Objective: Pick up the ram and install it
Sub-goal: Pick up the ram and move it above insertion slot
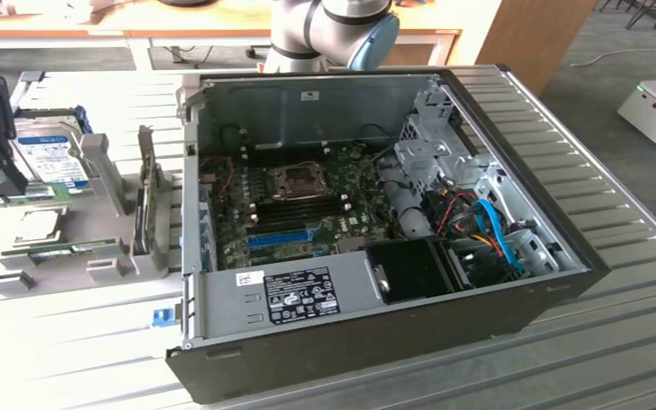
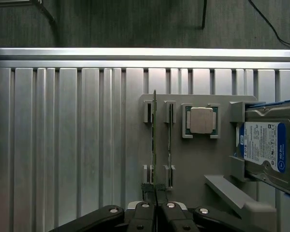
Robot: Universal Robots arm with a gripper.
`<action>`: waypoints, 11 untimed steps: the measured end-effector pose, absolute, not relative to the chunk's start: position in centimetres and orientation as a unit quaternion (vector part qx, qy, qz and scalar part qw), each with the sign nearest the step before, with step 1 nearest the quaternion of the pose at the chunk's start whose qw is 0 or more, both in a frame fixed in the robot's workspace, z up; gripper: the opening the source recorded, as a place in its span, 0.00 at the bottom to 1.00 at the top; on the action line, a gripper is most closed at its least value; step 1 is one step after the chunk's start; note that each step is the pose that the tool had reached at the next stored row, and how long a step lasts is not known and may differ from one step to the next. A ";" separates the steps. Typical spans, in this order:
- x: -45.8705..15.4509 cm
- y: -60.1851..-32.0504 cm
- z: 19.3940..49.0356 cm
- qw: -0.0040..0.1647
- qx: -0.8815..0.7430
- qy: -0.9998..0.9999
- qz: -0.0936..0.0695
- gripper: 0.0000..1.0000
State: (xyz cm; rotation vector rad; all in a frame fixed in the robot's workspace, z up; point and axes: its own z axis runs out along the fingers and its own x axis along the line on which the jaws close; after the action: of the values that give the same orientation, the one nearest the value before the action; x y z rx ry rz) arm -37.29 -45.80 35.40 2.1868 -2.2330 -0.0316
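Looks like a robotics lab, kinda office-y.
Ribbed metal tabletop (image 1: 601, 196) with an opened PC case (image 1: 351, 359), robot arm (image 1: 317, 34) behind it, wooden desk (image 1: 134, 17) and carpet (image 1: 635, 43) beyond.

Open PC case (image 1: 340, 363) on slatted table (image 1: 601, 342), mobo (image 1: 345, 213) inside; HDD (image 2: 263, 147) beside CPU (image 2: 201, 120) on grey holder (image 2: 193, 164)

Thin green ram (image 2: 154, 140), standing on edge, gripped near the middle
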 end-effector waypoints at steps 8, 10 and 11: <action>-37.3 -45.8 37.1 0.008 0.700 -0.714 -0.010 0.12; -37.3 -45.8 37.5 0.008 0.700 -0.714 -0.010 0.12; -37.3 -45.8 37.7 0.008 0.700 -0.714 -0.010 0.12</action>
State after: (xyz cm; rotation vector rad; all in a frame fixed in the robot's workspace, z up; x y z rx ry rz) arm -37.29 -45.80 37.67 2.1868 -2.2331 -0.0316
